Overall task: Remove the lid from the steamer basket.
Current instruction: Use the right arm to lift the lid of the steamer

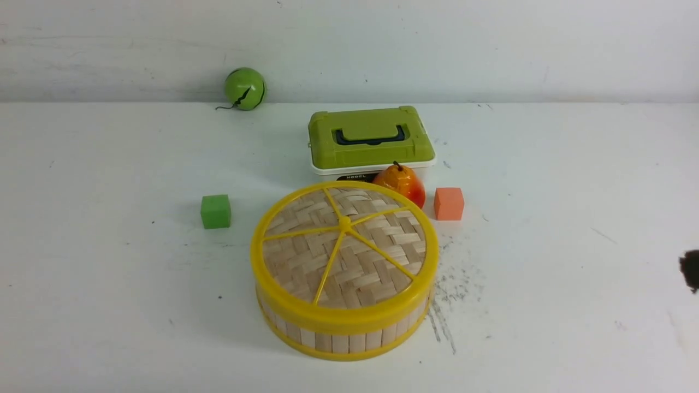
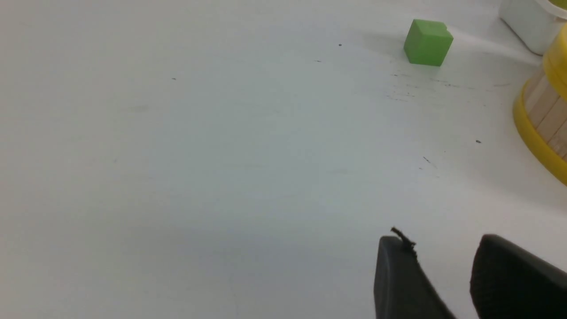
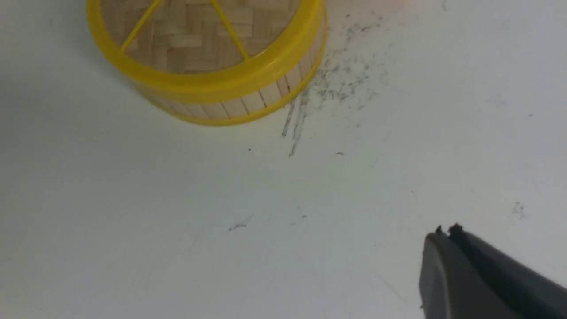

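Observation:
The steamer basket (image 1: 338,341), a round tub with pale wooden slat walls and yellow rims, stands at the middle of the white table. The lid (image 1: 344,245), woven bamboo with a yellow rim and spokes, sits flat on top of it. My right gripper (image 3: 445,230) is shut on nothing and hovers over bare table, well to the right of the basket (image 3: 248,104) and lid (image 3: 199,40). Only its dark tip (image 1: 691,270) shows at the front view's right edge. My left gripper (image 2: 443,241) is open and empty, to the left of the basket (image 2: 545,119).
A green-and-white box (image 1: 368,136) stands behind the basket, with an orange-red fruit (image 1: 403,183) between them. A green cube (image 1: 215,211) lies to the basket's left, an orange cube (image 1: 449,203) to its back right. A green ball (image 1: 244,88) rests by the far wall.

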`<move>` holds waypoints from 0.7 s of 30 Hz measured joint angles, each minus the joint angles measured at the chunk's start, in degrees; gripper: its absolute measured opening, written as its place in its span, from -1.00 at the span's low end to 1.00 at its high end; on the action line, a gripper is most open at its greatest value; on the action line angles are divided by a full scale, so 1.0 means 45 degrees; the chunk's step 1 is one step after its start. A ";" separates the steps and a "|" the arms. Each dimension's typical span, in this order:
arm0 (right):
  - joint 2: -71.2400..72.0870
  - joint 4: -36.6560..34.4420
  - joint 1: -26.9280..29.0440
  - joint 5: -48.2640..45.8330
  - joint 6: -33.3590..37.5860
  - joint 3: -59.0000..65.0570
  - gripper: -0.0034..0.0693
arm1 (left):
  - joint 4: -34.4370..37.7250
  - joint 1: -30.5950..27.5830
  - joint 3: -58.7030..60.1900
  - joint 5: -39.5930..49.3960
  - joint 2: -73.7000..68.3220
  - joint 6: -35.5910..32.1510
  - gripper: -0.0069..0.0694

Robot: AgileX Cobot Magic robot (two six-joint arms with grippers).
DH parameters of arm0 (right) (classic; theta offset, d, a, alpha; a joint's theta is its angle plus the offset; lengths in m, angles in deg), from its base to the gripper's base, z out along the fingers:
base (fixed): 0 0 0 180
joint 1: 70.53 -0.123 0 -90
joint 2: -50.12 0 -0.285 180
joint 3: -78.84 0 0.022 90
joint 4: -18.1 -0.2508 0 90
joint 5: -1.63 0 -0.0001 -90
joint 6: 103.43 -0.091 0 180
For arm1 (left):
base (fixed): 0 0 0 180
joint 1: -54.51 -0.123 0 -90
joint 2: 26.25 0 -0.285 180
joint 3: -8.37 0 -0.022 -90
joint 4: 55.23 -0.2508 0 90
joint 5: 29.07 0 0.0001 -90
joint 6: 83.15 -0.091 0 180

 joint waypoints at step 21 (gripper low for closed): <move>-1.1165 0.2997 -0.5840 -0.2514 -0.1157 -1.1084 -0.93 | 0.0000 0.0000 0.0000 0.0000 0.0000 0.0000 -0.19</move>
